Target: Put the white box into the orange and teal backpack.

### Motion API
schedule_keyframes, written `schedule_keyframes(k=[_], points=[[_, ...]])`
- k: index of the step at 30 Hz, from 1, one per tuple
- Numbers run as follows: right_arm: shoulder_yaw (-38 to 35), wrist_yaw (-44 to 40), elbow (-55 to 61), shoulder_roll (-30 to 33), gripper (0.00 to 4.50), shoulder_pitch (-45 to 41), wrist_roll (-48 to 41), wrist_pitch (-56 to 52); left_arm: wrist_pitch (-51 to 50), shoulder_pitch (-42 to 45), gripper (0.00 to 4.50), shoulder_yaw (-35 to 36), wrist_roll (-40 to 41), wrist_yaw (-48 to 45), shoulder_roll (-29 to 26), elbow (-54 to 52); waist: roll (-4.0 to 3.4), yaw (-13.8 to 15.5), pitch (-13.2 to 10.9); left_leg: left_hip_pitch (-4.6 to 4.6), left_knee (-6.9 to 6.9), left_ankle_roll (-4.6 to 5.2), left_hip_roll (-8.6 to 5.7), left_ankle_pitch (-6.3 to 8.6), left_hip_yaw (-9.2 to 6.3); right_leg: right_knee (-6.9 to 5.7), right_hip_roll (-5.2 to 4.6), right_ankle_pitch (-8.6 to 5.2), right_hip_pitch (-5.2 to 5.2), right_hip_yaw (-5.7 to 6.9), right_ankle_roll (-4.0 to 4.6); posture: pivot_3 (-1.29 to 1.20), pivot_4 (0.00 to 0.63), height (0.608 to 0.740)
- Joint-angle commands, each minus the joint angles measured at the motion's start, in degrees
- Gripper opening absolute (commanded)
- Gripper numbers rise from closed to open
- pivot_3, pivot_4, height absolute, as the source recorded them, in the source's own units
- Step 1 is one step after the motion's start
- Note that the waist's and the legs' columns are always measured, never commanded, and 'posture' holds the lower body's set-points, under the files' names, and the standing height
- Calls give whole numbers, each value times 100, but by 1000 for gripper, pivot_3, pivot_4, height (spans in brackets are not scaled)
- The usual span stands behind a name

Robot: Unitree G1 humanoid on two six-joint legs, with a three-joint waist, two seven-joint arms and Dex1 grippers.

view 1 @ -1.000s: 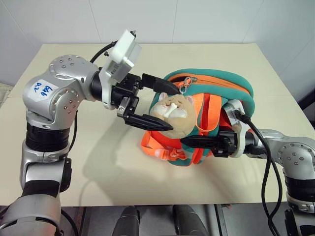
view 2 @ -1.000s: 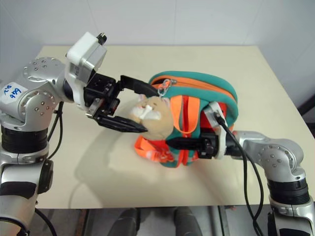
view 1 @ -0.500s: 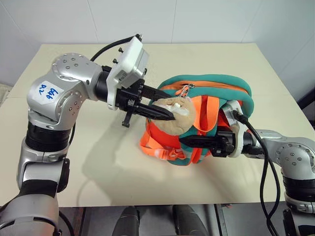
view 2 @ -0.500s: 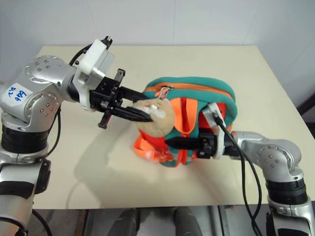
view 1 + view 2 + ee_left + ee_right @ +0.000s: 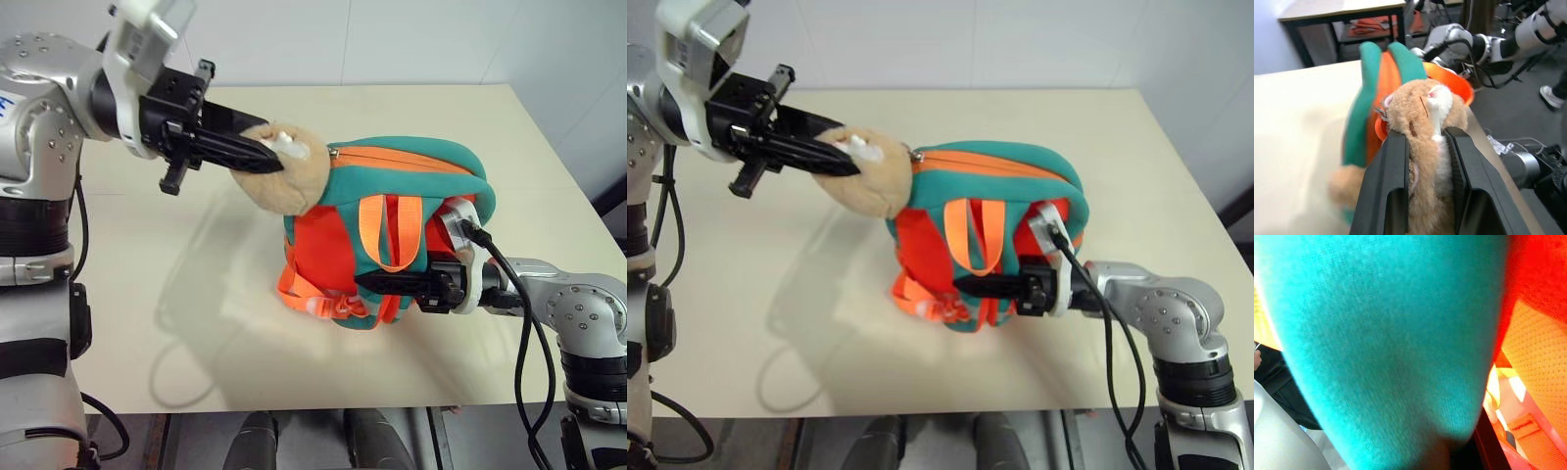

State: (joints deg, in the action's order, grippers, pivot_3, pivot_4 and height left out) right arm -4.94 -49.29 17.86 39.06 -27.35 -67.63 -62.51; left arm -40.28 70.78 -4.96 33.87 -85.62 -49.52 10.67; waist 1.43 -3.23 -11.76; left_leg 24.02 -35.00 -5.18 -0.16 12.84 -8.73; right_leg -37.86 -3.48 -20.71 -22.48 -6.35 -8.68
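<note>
I am looking at the orange and teal backpack, which is standing up on the table with its orange straps facing me and its zipper running along the top. The zipper looks shut, so I think nothing can go in now. The white box is the thing I have to put inside, but I cannot tell where it is; I am not holding it. Hanging off the end of the backpack's top is the plush hamster, a soft tan toy. My left gripper is squeezing that hamster between its two black fingers, and it is holding the toy up in the air beside the top corner of the backpack. I think I am pulling on the toy because it is joined on right by the zipper, so tugging it may drag the zipper along and close the bag. My right gripper is low down at the front of the backpack, by the straps, closed tight; it seems to be pinching a strap or the cloth, but I cannot tell which. I think it is there to keep the backpack from sliding or tipping while my left one is pulling.
</note>
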Motion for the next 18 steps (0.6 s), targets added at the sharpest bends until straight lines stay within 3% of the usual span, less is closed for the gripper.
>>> schedule_keyframes(k=[1,3,10,18], points=[[-96,18,145,6,0,83,-68,8,181,124,633,265,-280,-101,-371,595,-2,-14,-1,0,0,0,0,0,0,-1,0,0,-1,0,0,0,150,740],[-102,35,154,5,0,94,-79,13,311,30,633,211,-418,-148,-438,781,-1,-4,-1,0,0,0,1,0,0,-4,1,0,-2,0,0,0,150,740],[-129,161,215,-53,0,131,-137,9,1042,-1494,633,-414,-1241,-143,-659,1154,-4,-15,0,-24,10,3,6,-2,8,-17,4,-3,4,-7,6,0,150,740],[-163,312,255,-116,0,143,-233,-18,1493,-2382,633,-543,-1580,521,159,1641,-2,37,-1,-20,-1,1,2,-4,4,-14,-1,-1,12,-4,6,0,150,740]])
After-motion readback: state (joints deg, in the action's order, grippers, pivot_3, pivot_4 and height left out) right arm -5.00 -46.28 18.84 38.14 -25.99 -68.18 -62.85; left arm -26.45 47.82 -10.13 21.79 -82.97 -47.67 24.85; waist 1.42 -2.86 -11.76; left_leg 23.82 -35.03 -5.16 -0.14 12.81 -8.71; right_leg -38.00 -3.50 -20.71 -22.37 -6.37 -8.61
